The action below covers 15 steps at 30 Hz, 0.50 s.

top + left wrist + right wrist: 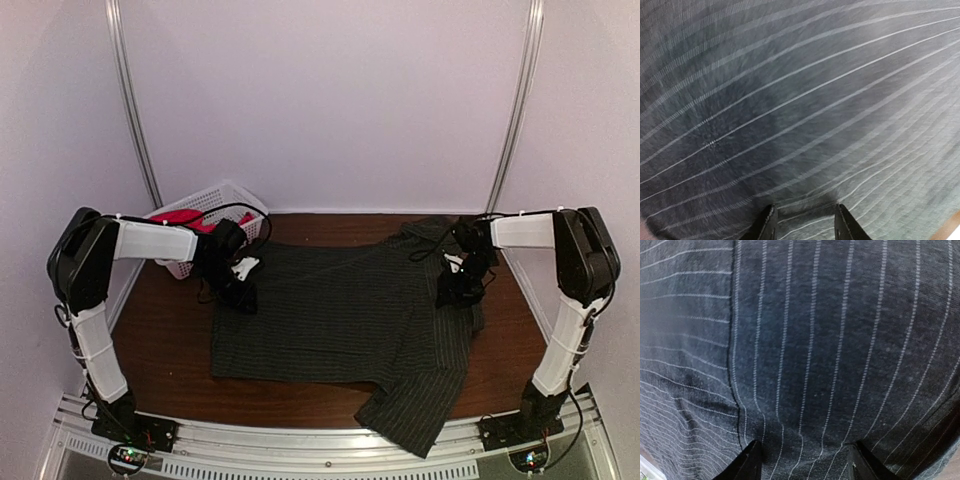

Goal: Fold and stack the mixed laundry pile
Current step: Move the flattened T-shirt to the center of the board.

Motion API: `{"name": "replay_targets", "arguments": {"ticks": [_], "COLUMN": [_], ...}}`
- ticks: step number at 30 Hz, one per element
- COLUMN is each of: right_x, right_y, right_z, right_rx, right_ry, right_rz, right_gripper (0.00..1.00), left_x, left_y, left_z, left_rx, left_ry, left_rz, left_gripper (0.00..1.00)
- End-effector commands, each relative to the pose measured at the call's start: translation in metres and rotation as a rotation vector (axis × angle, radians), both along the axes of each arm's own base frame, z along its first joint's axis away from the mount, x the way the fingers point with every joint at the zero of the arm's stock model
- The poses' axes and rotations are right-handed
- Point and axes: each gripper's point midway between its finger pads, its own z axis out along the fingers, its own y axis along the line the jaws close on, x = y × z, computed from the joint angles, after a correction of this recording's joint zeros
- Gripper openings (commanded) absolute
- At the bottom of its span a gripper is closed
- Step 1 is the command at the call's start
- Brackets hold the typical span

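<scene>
We see the dark pinstriped shirt (pixel 340 310) spread nearly flat across the brown table (pixel 165 350), its collar toward the far right and one sleeve (pixel 415 415) spilling over the near edge onto the metal rail (pixel 300 440). The red-pink T-shirt (pixel 178 215) lies bundled in the white lattice basket (pixel 228 195) at the far left corner of the table, near the pinstriped shirt but not on it. The left gripper (pixel 240 295) is down at the shirt's left edge, and the right gripper (pixel 460 288) is down on the shirt's right side, near the shoulder. From the left wrist we find the left fingers (pixel 767 225) standing a moderate way apart, with striped cloth filling the whole view and puckering slightly into the gap between them; we cannot tell whether they have hold of a fold or merely press on it. From the right wrist the right fingers (pixel 750 462) stand wider apart, the cloth between them is puckered with its stripes bending at the fingers, and a seam runs down just to the left of them, so we judge that gripper to be holding the cloth
</scene>
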Motion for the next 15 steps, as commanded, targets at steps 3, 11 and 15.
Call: {"name": "replay_targets", "arguments": {"ticks": [3, 11, 15], "right_x": [0.028, 0.108, 0.127], "right_y": [-0.034, -0.049, -0.041], "right_z": [-0.025, 0.002, 0.064], "right_rx": [-0.056, -0.016, 0.051], "right_ry": [0.019, -0.103, -0.226], "right_rz": [-0.068, -0.112, -0.117], "right_gripper": [0.59, 0.59, 0.62], "left_x": [0.037, 0.103, 0.113], "left_y": [0.0, 0.006, -0.019], "left_z": [-0.022, -0.026, 0.024], "left_rx": [0.076, 0.083, -0.035], "left_ry": [-0.027, -0.068, -0.158], "left_rz": [0.086, 0.199, 0.13], "left_gripper": [0.41, 0.41, 0.51]}}
